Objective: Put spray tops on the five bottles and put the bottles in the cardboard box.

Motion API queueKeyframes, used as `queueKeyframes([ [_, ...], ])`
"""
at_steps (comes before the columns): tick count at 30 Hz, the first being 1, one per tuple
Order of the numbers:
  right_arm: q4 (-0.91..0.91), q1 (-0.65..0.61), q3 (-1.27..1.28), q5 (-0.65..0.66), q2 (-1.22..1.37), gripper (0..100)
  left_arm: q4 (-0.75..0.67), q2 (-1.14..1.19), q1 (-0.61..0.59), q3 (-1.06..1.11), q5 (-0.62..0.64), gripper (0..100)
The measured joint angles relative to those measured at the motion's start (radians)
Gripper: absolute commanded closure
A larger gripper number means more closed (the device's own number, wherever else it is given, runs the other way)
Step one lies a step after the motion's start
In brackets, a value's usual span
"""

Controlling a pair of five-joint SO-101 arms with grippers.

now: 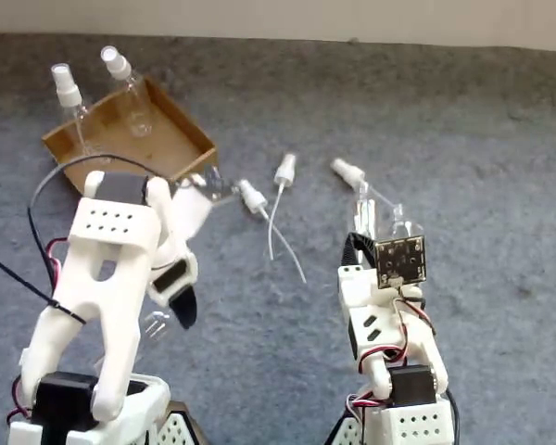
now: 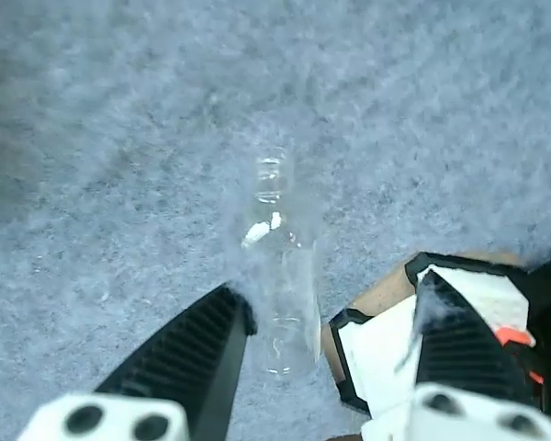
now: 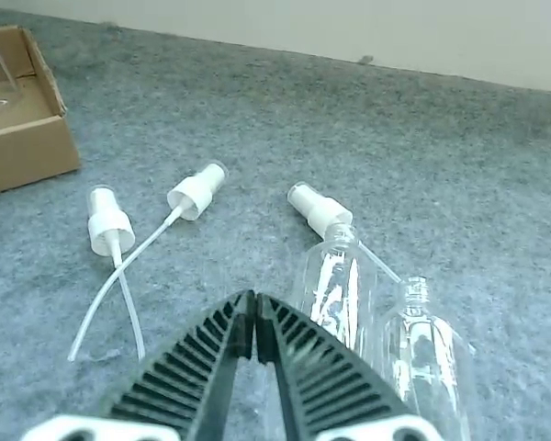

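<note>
Glossy clear plastic bottles (image 3: 335, 285), matt white plastic spray tops (image 3: 197, 191), dull brown cardboard box (image 3: 23, 152), rough fuzzy grey cloth worktop (image 1: 482, 139).

1. Bright, even and diffuse across all views.
2. Only soft, faint shadows on the grey carpet (image 1: 482, 139).
3. Small white glints on the clear bottle (image 2: 283, 276) in the left wrist view.

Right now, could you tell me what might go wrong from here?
The open left fingers straddle a bottle lying flat; it may roll away as they close. Two loose tops have crossed tubes, so lifting one could drag the other. By the shut right fingers, two bottles lie side by side; gripping one may shove its neighbour.
</note>
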Motion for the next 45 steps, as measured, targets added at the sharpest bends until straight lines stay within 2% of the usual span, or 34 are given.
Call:
queueKeyframes([
  [7,0.000,0.000,0.000,0.000,0.000,99.4,-0.006,0.000,-0.091,0.110,-0.097,75],
  [11,0.000,0.000,0.000,0.000,0.000,99.4,-0.075,0.000,-0.124,0.181,-0.153,75],
  [23,0.037,0.000,0.000,0.000,0.000,99.4,-0.336,-0.002,-0.150,0.391,-0.164,75],
  [35,0.037,0.000,0.000,0.000,0.000,99.4,-0.436,-0.002,-0.150,0.474,-0.164,75],
  [37,0.037,0.000,0.000,0.000,0.000,99.4,-0.437,-0.002,-0.150,0.474,-0.164,77],
  [42,0.037,0.000,0.000,0.000,0.000,99.4,-0.437,-0.002,-0.150,0.474,-0.164,97],
  [45,0.037,0.000,0.000,0.000,0.000,99.4,-0.436,-0.002,-0.149,0.474,-0.164,95],
])
